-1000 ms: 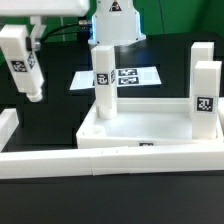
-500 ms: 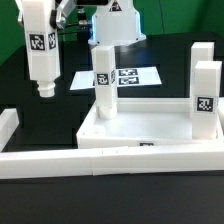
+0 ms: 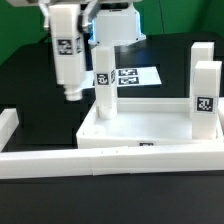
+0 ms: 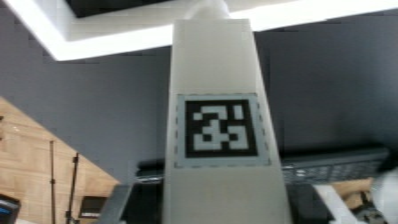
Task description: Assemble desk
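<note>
The white desk top [image 3: 145, 135] lies tray-side up on the black table, with one tagged leg [image 3: 104, 78] standing in its far socket on the exterior view's left and another [image 3: 205, 92] in the far socket on the right. My gripper [image 3: 66, 8], at the frame's top, is shut on a third white tagged leg [image 3: 68, 58]. It hangs upright in the air to the left of the standing left leg. In the wrist view the held leg [image 4: 219, 120] fills the middle, with the white border rails' corner [image 4: 107, 30] beyond it.
White border rails run along the front [image 3: 100, 163] and the left [image 3: 7, 123] of the work area. The marker board [image 3: 128, 76] lies flat behind the desk top. The robot base [image 3: 118, 25] stands at the back.
My gripper has carried the held leg from the exterior view's far left toward the right, closer to the standing left leg, and turned it upright.
</note>
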Controlling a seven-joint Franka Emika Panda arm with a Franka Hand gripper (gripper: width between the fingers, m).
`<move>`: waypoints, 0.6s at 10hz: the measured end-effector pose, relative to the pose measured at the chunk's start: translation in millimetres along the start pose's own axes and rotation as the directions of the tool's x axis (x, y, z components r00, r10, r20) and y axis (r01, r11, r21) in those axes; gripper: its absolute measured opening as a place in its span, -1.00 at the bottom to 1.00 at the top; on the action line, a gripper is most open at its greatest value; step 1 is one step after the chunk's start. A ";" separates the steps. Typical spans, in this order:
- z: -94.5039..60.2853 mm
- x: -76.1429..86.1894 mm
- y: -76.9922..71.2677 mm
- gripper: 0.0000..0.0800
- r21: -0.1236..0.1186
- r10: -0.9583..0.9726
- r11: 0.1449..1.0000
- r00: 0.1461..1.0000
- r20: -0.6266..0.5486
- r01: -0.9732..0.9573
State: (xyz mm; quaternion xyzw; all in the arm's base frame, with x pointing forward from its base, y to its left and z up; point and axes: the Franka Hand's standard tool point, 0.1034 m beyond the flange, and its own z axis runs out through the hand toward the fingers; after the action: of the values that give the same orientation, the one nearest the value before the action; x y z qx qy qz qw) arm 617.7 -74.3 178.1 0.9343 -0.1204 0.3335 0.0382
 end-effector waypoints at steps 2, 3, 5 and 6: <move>-11.4 2.2 -54.6 -0.27 0.092 0.036 0.995 0.990 0.133 -0.048; -13.7 15.6 -47.1 -0.27 0.077 0.005 0.997 0.997 0.077 -0.011; -10.0 8.1 -39.5 -0.27 0.071 -0.025 0.997 0.995 0.092 0.019; -9.0 6.3 -8.9 -0.27 0.065 -0.081 0.995 0.989 0.127 0.073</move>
State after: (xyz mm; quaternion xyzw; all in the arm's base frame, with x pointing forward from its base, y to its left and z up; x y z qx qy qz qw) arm 619.2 -65.5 189.1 0.9586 -0.0762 0.2741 0.0148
